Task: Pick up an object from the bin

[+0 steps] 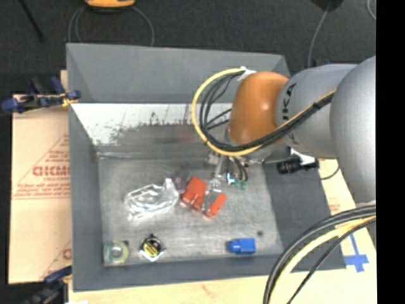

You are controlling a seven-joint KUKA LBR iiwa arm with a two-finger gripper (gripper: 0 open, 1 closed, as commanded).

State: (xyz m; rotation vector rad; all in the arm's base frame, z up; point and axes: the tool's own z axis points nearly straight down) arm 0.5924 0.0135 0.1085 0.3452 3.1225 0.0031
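My gripper (212, 194) reaches down in the middle of the bin, under the arm's orange cover. Its fingertips sit right at a red-orange block-like thing (201, 196), which lies in two joined pieces on the bin floor. One fingertip appears to stand between the two red pieces. A crumpled clear plastic bag (150, 200) lies just left of the red thing, touching it or nearly so.
Along the bin's front wall lie a blue block (242, 246), a small black and yellow tape measure (152, 248) and a clear tape roll (116, 253) in the front left corner. The arm and its cables cover the bin's right back part.
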